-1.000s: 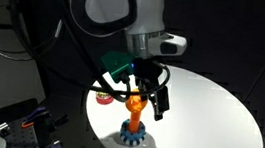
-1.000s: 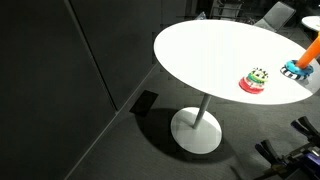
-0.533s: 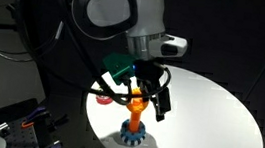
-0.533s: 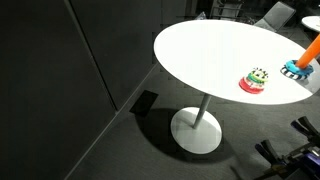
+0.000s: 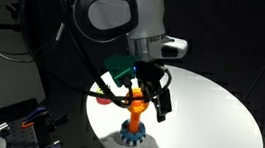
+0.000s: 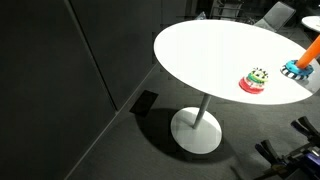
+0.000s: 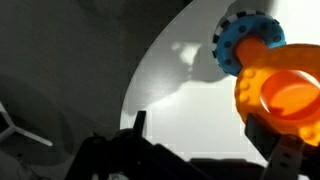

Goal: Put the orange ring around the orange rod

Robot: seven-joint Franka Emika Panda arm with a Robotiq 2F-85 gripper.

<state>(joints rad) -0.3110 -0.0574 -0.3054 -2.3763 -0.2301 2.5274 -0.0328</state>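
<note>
The orange rod (image 5: 134, 123) stands on its blue gear-shaped base (image 5: 131, 136) near the edge of the white round table (image 5: 207, 123). The orange ring (image 5: 137, 108) sits high at the rod's top, at one finger of my gripper (image 5: 145, 104). In the wrist view the ring (image 7: 285, 95) fills the right side, nearer than the blue base (image 7: 245, 40), and touches only one finger. My gripper (image 7: 205, 128) has its fingers wide apart with bare table between them. The rod (image 6: 313, 48) also shows at the frame edge in an exterior view; the ring is out of view there.
A round red, green and yellow piece (image 6: 256, 81) lies on the table next to the blue base (image 6: 293, 69); it also shows behind the gripper (image 5: 101, 99). The table stands on a single pedestal (image 6: 198, 125). Dark surroundings and cables lie beyond the table edge.
</note>
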